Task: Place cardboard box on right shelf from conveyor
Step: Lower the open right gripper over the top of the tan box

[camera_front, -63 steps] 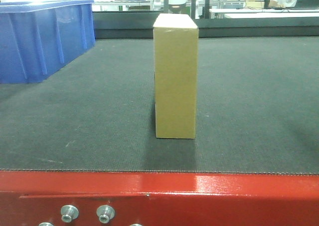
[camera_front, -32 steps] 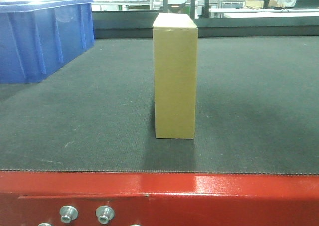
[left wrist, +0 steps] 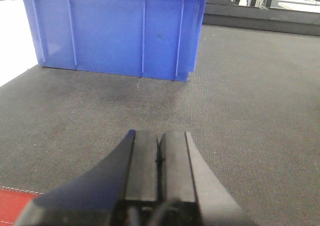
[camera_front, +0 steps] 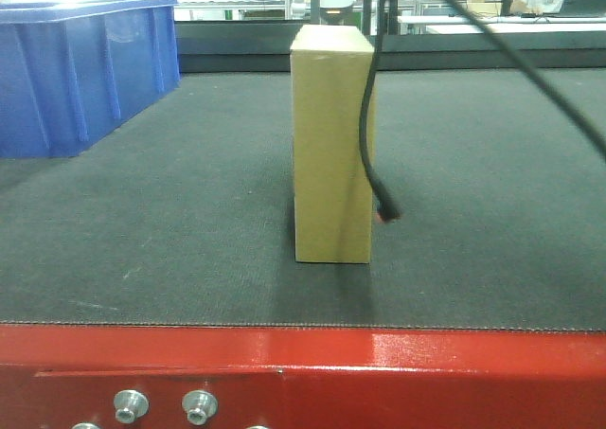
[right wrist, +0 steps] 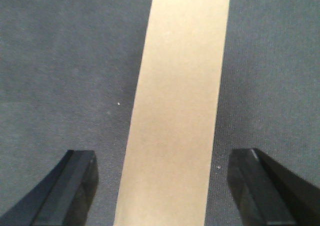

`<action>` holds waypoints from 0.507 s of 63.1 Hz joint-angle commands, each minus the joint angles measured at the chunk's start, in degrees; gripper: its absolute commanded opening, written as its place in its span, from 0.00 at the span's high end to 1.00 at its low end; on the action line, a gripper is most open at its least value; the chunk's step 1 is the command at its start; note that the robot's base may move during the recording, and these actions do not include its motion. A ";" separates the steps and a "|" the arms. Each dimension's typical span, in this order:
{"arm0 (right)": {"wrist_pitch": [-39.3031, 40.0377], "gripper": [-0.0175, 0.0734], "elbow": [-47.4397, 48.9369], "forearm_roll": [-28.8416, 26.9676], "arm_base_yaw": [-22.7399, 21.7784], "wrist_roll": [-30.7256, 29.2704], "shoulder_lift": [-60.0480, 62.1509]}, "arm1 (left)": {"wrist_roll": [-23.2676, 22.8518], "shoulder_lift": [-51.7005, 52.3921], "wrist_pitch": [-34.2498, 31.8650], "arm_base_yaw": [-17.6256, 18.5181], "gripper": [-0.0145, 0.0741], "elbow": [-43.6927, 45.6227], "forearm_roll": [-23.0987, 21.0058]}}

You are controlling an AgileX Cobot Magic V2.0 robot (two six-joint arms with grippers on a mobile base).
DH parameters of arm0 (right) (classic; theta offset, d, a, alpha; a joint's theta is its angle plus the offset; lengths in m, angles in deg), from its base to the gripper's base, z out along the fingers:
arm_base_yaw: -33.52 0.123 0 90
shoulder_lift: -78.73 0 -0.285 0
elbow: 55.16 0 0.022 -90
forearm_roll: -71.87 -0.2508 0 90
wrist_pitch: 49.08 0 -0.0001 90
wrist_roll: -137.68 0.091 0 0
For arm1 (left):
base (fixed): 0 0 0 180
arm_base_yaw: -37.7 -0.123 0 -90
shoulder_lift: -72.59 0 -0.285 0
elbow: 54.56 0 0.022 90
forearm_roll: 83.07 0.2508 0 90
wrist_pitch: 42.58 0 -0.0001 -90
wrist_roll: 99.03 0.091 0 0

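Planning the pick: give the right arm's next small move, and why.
Probably lower the right gripper straight down: it is open, above the cardboard box, one finger on each side of its narrow top, neither touching it.

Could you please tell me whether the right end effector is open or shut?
Open: the right end effector has fingers wide apart, flanking the cardboard box.

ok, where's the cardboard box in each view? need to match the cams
Front-facing: cardboard box dead centre, standing upright on the conveyor.
Left wrist: just a sliver at the right edge; also the blue bin and the conveyor.
Right wrist: tan strip running up the middle, between the fingers of the open right end effector.
Shared landmark: the dark grey conveyor surface, in all three.
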 commanded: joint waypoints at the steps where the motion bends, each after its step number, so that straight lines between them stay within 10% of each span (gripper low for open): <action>1: 1.38 0.12 2.14 4.32 0.47 1.06 2.13 | -0.29 0.71 -4.80 -0.02 0.97 0.16 -0.27; 32: 3.99 0.12 1.57 5.57 0.38 4.21 0.46 | -0.29 0.71 -4.80 -0.02 0.97 0.16 -0.27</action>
